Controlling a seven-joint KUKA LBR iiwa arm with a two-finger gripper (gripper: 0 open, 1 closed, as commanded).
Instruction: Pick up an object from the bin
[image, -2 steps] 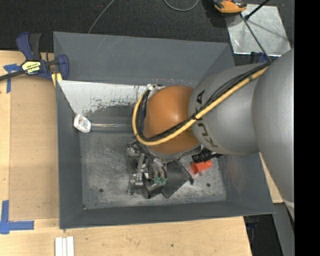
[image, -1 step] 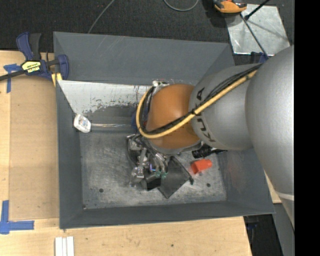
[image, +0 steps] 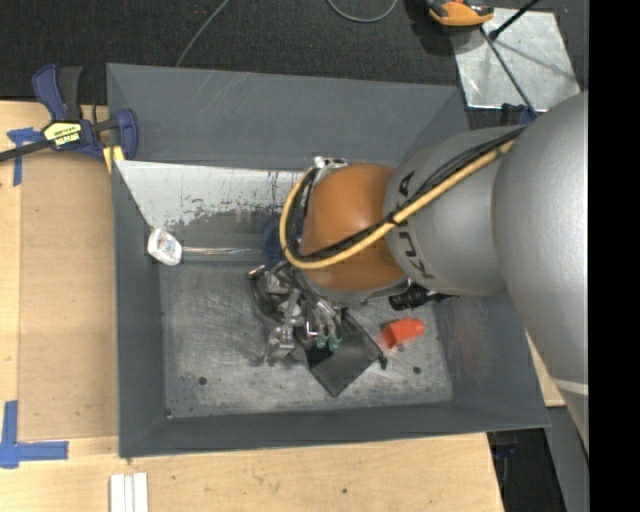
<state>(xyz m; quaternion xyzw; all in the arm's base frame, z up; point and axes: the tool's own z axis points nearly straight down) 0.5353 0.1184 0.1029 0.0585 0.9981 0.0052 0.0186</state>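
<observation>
The arm (image: 520, 200) comes in from the right and bends down into the grey metal bin (image: 140, 380). Its wrist has a round orange cover (image: 345, 225), with a yellow cable (image: 440, 185) looped around it. Below the cover, the gripper (image: 292, 330) hangs low over the middle of the bin floor, a tangle of bright metal parts just above the scuffed grey bottom. Whether it is spread or pressed together cannot be told, because the metal parts overlap from this angle, and nothing can be made out between them.

The thing closest to the gripper is a dark flat piece (image: 342, 372), roughly square and turned cornerwise. It lies on the floor just to the gripper's right and a little nearer than it, toward the near wall. A small green bit (image: 328, 344) shows at the far edge of this piece, right beside the metal parts. It cannot be told whether the gripper touches the piece.

Further right, apart from the gripper, a small orange-red block (image: 404, 332) sits on the floor. A bit of something blue (image: 270, 238) shows at the left edge of the orange cover, near the far wall. Well apart from all this, a small white piece (image: 165, 246) rests in the far left corner, at the foot of the sloping wall.
</observation>
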